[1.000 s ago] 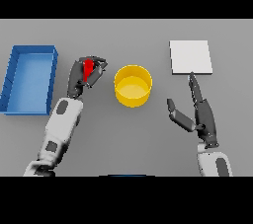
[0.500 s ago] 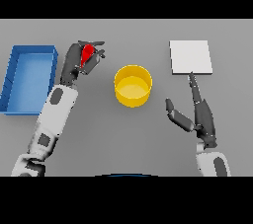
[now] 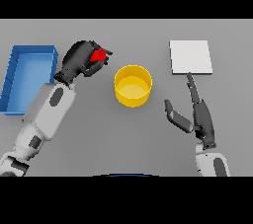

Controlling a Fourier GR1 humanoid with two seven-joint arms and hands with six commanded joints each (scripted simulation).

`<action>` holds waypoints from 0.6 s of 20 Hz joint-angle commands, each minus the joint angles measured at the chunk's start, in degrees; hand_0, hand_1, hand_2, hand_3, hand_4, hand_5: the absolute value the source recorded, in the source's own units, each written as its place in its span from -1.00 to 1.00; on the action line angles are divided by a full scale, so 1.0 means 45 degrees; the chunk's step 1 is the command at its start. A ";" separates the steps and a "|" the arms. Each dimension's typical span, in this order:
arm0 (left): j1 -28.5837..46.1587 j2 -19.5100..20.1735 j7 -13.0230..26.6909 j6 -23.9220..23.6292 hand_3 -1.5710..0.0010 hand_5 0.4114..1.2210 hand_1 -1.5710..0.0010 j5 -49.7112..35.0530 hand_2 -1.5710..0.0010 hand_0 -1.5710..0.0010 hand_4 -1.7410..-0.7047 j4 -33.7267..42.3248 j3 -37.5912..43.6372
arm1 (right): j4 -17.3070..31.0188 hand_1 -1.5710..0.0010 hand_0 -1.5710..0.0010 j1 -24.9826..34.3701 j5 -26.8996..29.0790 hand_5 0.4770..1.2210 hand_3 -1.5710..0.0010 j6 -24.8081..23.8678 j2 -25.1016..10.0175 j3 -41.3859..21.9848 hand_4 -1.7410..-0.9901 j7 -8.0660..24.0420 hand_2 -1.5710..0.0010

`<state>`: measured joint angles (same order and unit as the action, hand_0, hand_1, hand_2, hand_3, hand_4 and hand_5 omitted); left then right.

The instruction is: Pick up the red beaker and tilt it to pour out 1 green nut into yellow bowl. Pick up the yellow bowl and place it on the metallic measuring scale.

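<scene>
The left hand, dark and bulky, is curled tightly round the small red beaker, which shows only as a red patch between the fingers and thumb. This hand sits to the left of the round yellow bowl and a little farther from the robot, apart from the bowl's rim. Its white and grey forearm slants down and to the left from the wrist toward the lower left corner.

The right hand stands to the right of the yellow bowl, well apart from it. Its fingers are straight and point away from the robot, and the thumb sticks out sideways toward the bowl. It holds nothing. Its white wrist comes up from the lower edge.
</scene>
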<state>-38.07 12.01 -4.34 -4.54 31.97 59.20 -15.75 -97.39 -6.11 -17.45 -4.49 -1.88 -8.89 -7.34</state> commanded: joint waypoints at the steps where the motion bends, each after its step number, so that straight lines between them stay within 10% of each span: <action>1: -0.0323 0.0295 0.0172 0.0228 -0.99 0.83 -0.99 0.0565 -0.99 -0.99 -0.99 -0.0039 -0.0436 | -0.0053 1.00 1.00 -0.0114 -0.0016 -0.46 1.00 -0.0024 0.0009 -0.0025 0.74 -0.0222 1.00; 12: -0.4249 0.0914 0.0711 0.3869 -1.00 0.98 -1.00 0.5015 -1.00 -1.00 -0.75 -0.2068 -0.5083 | -0.0104 1.00 1.00 0.0016 0.0223 -0.47 1.00 0.0220 0.0054 -0.0018 0.81 0.0142 1.00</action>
<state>-57.21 16.11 -1.05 12.86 54.58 49.90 -38.60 -97.87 -6.01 -16.44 -3.52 -1.63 -8.96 -6.68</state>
